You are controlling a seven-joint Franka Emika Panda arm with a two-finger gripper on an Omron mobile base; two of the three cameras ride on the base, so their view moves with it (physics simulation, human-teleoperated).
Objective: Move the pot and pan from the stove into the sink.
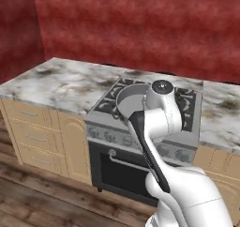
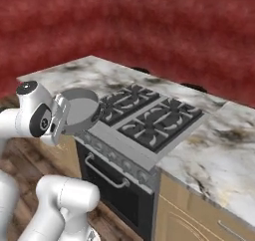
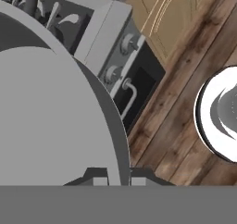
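your gripper (image 3: 112,174) is clamped on the pot (image 2: 78,109) rim, holding it lifted off the stove (image 2: 149,123) past its front corner: this looks like the carry step, so next drive toward the sink, keeping the pot level.

Grey pot (image 2: 79,108) — lifted, upright — hangs over the front-left edge of the stove (image 2: 149,123).

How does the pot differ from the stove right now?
The pot is light grey and round; the stove is dark, boxy, with black grates. The pot hangs off the stove's front corner, its rim clamped in the tool; the stove sits in the counter. Both look like grey metal.
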